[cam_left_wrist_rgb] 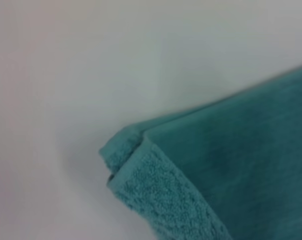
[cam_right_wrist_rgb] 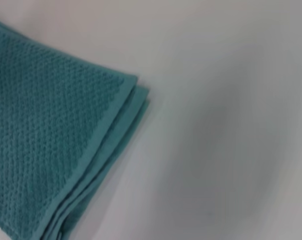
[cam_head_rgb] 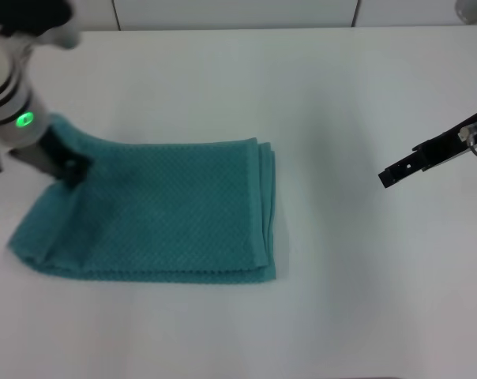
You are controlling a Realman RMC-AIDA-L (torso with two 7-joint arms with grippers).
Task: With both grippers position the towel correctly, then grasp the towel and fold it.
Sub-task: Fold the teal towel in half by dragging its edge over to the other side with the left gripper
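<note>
Where the left hand (cam_head_rgb: 65, 170) was at the towel's far-left corner, the cloth had bunched and lifted slightly beside it, though whether its fingers were apart or clamped on the fabric could not be told. The towel (cam_head_rgb: 159, 209) lay on the white table (cam_head_rgb: 341, 300) with its left end raised, stretching rightward from that hand, teal, waffle-woven, already doubled into several layers. It looked soft, limp and light, likely to sag and slide on the smooth surface, so the stacked hems at a corner (cam_right_wrist_rgb: 128, 87) seemed the surest place to pinch. Farther right, well clear of the towel's layered edge, the right hand (cam_head_rgb: 396, 171) hovered above bare table, holding nothing; its fingers were wide apart.
</note>
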